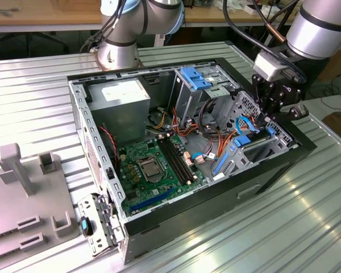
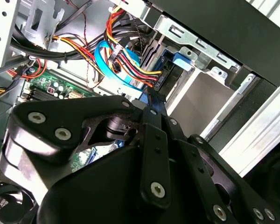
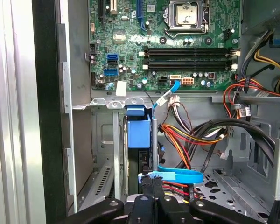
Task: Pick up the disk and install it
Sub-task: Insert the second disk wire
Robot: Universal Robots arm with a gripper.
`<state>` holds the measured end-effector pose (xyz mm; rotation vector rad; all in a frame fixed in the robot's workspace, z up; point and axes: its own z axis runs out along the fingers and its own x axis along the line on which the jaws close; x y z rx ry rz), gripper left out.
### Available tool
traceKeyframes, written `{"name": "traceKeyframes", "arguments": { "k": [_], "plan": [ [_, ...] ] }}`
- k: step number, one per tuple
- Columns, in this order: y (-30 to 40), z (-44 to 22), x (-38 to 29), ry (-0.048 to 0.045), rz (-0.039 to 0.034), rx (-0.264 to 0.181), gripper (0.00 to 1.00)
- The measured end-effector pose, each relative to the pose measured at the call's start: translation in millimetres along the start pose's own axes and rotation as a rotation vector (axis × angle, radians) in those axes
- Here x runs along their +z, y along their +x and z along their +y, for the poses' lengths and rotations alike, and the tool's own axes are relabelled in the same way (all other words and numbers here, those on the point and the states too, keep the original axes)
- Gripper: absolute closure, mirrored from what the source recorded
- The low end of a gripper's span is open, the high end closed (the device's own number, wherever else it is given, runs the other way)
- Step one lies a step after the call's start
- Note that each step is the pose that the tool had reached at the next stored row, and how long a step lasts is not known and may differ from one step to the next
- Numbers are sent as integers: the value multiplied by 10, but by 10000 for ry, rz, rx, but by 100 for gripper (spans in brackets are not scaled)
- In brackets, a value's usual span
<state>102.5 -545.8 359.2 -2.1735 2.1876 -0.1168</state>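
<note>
1. Arm comes in from the exterior view's upper right, wrist bent down, end effector (image 1: 267, 116) reaching into the open computer case (image 1: 102, 187) at its corner on the exterior view's right.
2. Case lies on its side on the ribbed metal desk (image 1: 34, 96), side panel off. Green motherboard (image 1: 153, 168) sits mid-case, grey power supply (image 1: 125, 96) toward the far end.
3. End effector sits directly over the drive bay (image 1: 258, 145), tool axis pointing down into it.
4. In the first wrist view the black fingers (image 3: 151, 196) look close together, nearly no gap. Can't tell whether they are clamped on anything; the contact point is hidden behind the linkage.
5. The disk (image 3: 139, 133) stands on edge in the drive bay, blue plastic frame facing the camera, just beyond the fingertips. Its metal body and label can't be made out.
6. Blue SATA cable (image 3: 179, 175) and an orange/yellow/red wire bundle (image 3: 186, 135) run just beside the bay, close to the fingers.
7. Second wrist view: black end effector linkage in the foreground, blue tab (image 2: 183, 59) on the bay's metal bracket beyond it.
8. Grey plastic fixture (image 1: 23, 199) on the desk at the exterior view's left, well apart from the arm.
</note>
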Motion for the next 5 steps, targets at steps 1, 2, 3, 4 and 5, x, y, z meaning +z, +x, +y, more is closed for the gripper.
{"name": "traceKeyframes", "arguments": {
  "k": [1, 2, 3, 4, 5],
  "plan": [
    [0, 0, 0, 0, 0, 0, 89],
    [0, 0, 0, 0, 0, 0, 89],
    [0, 0, 0, 0, -3, 0, 89],
    [0, 0, 0, 0, -2, 1, 89],
    [0, 0, 0, 0, -5, 0, 89]
  ]
}}
